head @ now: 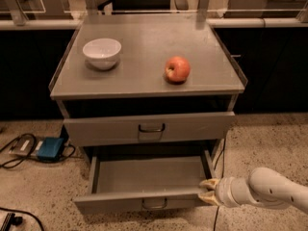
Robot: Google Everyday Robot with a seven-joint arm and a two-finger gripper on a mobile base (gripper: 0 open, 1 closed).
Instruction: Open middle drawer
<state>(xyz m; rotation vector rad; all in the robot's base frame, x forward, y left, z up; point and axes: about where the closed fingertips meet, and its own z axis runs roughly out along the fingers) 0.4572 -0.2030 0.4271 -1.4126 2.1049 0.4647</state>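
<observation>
Gripper (pixel 208 190) jaws apart, against right front corner of middle drawer (pixel 149 177)

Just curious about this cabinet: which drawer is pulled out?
The lower drawer, its tray showing; the tool is at its right front corner. The upper drawer shows no tray.

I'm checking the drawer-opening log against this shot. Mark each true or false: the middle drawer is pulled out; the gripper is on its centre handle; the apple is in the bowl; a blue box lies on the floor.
1. The middle drawer is pulled out. True.
2. The gripper is on the drawer's centre handle. False: it is at the drawer's right front corner.
3. The apple is in the white bowl. False: it sits on the cabinet top, apart from the bowl and to its right.
4. A blue box lies on the floor left of the cabinet. True.
</observation>
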